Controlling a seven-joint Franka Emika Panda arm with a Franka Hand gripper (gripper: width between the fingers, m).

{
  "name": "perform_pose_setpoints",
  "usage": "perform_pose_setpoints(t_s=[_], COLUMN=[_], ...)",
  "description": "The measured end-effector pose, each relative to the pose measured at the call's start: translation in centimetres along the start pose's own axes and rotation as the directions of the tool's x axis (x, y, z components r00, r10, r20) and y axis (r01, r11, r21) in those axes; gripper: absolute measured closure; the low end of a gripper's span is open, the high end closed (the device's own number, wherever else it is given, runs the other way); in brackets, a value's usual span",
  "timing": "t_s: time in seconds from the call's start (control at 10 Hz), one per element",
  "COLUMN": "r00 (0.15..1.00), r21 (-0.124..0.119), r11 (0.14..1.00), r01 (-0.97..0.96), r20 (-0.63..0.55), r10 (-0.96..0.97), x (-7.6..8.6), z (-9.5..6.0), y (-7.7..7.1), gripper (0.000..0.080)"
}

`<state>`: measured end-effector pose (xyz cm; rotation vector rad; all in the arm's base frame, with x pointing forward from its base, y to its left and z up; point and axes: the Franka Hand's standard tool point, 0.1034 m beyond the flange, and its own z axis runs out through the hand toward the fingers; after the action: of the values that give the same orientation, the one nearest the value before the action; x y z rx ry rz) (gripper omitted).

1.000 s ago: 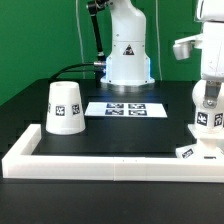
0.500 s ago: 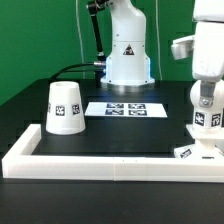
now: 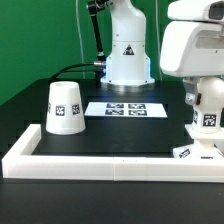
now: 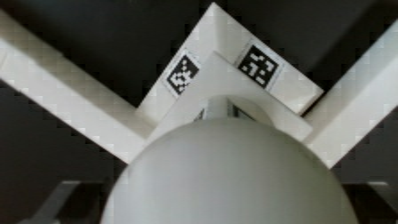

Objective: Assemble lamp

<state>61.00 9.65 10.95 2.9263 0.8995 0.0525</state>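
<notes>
The white bulb (image 3: 208,108), with a marker tag on its side, stands upright over the flat angular base (image 3: 190,152) at the exterior view's right. My gripper (image 3: 205,114) is shut on the bulb from above. In the wrist view the bulb (image 4: 222,165) fills the space between my dark fingers (image 4: 57,200). Beyond it lies the angular base (image 4: 222,40) with two tags. The tapered shade (image 3: 65,107) stands mouth down at the exterior view's left, apart from the gripper. I cannot tell whether the bulb touches the base.
The marker board (image 3: 125,108) lies flat in the middle of the black table. A white L-shaped rail (image 3: 100,165) runs along the front and left edges. The robot's white body (image 3: 128,50) stands behind the board, against a green backdrop.
My wrist and hand have turned in place above the bulb. The bulb stays over the base. The shade has not moved.
</notes>
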Motion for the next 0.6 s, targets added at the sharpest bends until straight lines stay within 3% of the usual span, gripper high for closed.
perform_pose_setpoints(t_s=[0.2, 0.6], r00=[0.977, 0.904], r21=[0.010, 0.005], r11=[0.977, 0.904], r01=[-0.211, -0.428], r20=[0.013, 0.018], r10=[0.211, 0.428], x=[-0.14, -0.30], z=[-0.05, -0.24], y=[-0.23, 0.07], gripper=[0.0220, 0.0220])
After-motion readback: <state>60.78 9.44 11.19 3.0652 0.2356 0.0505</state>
